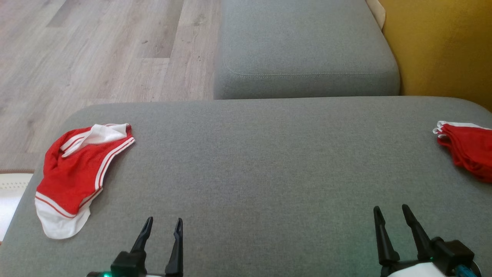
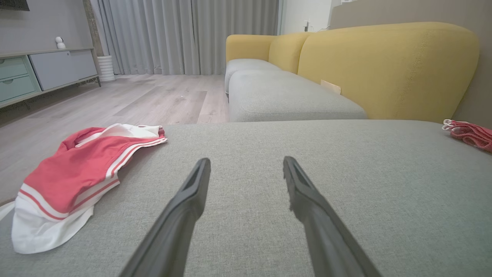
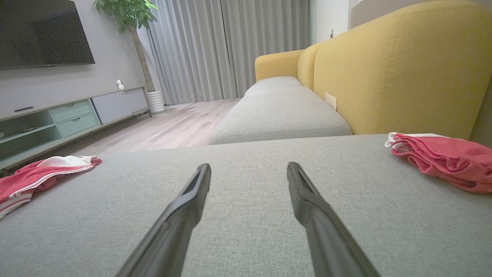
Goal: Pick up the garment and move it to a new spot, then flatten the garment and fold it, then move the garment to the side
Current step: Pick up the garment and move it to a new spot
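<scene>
While both arms hung low at the near edge of the wide grey seat cushion (image 1: 269,165), the red shorts (image 1: 73,173), trimmed with white bands and thin white stripes, lay crumpled at the cushion's left end. They were loosely spread, with one broad white band toward the robot and a white fold turned up at the far end, close to the cushion's left edge. The left gripper (image 1: 164,220) hovered to the right of the shorts, apart from them, its two dark fingers (image 1: 143,234) spread wide and holding nothing. The right gripper (image 1: 391,207) stood well over to the right, its fingers likewise parted and empty. At the cushion's far right edge sat a pile of folded red garments (image 1: 469,154) with white edging, apart from both arms. Beyond lay a second grey cushion (image 1: 303,46), with a yellow backrest (image 1: 442,46) to its right and wooden floor (image 1: 96,50) to its left.
</scene>
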